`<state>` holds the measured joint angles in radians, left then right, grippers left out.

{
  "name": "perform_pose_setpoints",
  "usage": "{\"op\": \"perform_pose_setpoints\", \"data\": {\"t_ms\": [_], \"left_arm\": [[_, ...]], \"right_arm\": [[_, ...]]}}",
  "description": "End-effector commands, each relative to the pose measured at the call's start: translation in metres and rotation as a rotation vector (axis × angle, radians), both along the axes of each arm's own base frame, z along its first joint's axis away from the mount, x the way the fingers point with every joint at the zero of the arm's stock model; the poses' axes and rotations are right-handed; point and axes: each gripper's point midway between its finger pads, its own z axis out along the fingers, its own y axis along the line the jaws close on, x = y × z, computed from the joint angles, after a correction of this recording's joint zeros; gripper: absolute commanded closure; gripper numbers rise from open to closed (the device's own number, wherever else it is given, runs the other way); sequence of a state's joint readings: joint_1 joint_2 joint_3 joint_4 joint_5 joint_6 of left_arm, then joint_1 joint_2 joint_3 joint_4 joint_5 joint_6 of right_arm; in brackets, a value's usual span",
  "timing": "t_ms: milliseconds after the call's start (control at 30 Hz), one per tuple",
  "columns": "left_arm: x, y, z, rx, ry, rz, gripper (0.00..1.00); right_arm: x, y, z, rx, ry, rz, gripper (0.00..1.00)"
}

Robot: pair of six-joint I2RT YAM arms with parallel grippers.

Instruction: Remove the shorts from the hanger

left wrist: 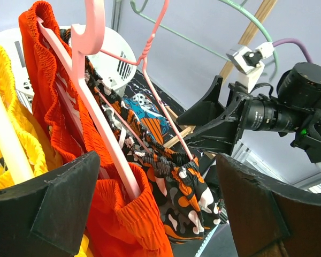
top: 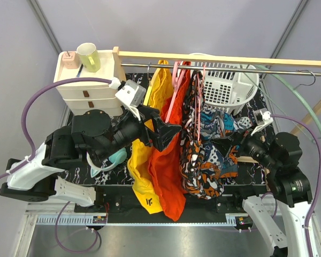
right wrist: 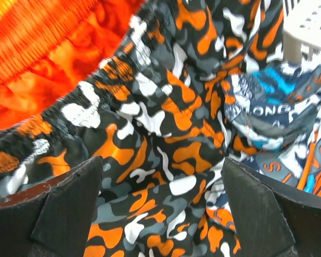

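Camo shorts (right wrist: 166, 134) hang from thin pink hanger (left wrist: 170, 115), waistband along its arm, legs dropping straight below it. I judge my right gripper (right wrist: 160, 182) nearer: fingers wide, fabric directly ahead between them. Left gripper (left wrist: 158, 176) also wide, facing hanger from orange-red shorts' (left wrist: 123, 225) side.

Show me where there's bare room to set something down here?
Barely any. Bare black marbled table shows in the front-right corner, between the grey-and-orange blotched shorts and the right arm, and a sliver under the left arm. The white plastic basket looks empty. The middle is crowded with hanging yellow shorts and orange-red shorts.
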<state>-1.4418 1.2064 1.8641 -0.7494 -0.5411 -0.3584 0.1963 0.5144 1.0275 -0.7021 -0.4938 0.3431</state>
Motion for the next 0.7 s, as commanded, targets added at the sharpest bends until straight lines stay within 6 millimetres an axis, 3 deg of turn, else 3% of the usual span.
{"op": "perform_pose_setpoints", "data": {"t_ms": [0,200,367,533,667], "left_arm": [[-0.002,0.009,0.030,-0.096,-0.022,-0.011,0.07],[-0.001,0.012,0.026,-0.098,-0.010,0.000,0.06],[-0.002,0.012,0.028,-0.104,-0.008,-0.006,0.06],[-0.002,0.015,0.028,-0.115,0.001,0.001,0.06],[-0.003,0.017,0.029,-0.125,0.008,0.000,0.06]], "right_arm": [[0.003,0.000,-0.033,-0.018,0.203,-0.019,0.00],[0.017,-0.018,-0.089,-0.069,0.440,-0.182,0.00],[0.030,-0.036,-0.154,-0.180,0.715,-0.328,0.00],[0.049,-0.060,-0.183,-0.246,0.791,-0.515,0.00],[0.073,-0.053,-0.203,-0.215,0.810,-0.538,0.00]]}}
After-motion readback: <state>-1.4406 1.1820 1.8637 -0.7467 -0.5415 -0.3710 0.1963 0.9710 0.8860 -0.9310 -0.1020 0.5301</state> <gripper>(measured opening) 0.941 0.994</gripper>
